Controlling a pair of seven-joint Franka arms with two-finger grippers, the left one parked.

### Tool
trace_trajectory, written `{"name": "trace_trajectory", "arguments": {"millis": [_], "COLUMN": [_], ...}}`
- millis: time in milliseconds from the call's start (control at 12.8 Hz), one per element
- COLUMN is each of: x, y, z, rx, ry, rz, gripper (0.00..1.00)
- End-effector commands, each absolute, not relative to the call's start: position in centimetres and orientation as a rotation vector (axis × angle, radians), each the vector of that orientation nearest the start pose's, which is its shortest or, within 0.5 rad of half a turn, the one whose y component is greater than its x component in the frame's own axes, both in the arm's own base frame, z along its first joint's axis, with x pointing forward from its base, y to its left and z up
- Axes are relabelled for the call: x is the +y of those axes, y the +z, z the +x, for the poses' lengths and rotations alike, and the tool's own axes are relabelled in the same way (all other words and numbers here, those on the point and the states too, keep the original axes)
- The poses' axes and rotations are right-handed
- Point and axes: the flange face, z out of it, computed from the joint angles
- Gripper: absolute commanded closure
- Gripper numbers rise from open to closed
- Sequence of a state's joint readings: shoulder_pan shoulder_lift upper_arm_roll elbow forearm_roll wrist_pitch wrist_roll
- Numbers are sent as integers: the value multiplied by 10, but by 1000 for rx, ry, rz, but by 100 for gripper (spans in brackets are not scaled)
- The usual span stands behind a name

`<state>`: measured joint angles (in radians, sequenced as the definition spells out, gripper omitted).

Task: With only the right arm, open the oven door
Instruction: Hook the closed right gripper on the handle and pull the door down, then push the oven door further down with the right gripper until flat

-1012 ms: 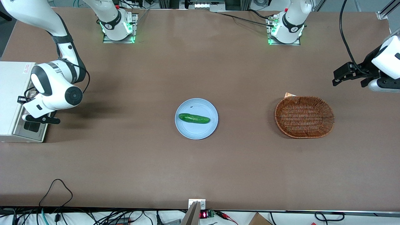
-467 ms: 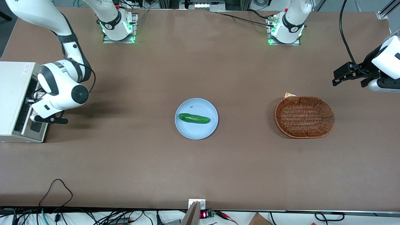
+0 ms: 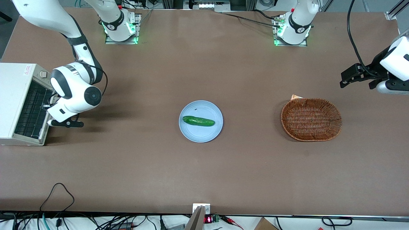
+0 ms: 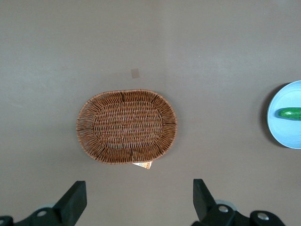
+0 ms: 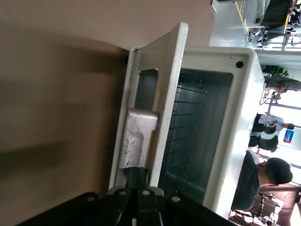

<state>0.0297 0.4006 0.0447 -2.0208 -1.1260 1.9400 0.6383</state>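
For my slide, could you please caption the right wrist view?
Gripper shut on the oven door handle, door swung partly open, wire rack visible inside.

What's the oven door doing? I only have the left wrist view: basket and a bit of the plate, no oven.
Observer: The oven door is partly open, its top edge tilted away from the oven.
Operator: Where's the gripper?
Observer: The gripper is at the door's silver handle, at the working arm's end of the table.
Operator: Anything visible inside?
Observer: A wire rack shows through the opening; I see nothing resting on it.
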Motion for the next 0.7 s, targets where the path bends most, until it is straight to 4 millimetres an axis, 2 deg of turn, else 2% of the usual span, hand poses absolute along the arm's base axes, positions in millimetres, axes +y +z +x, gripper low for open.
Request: {"name": "trace_trajectory", "arguments": {"millis": [0, 623], "x": [-30, -24], "y": [222, 181], "z": [573, 571], "rx": [155, 208], "ry": [-107, -140], "rz": [2178, 2208], "gripper": [100, 100]}}
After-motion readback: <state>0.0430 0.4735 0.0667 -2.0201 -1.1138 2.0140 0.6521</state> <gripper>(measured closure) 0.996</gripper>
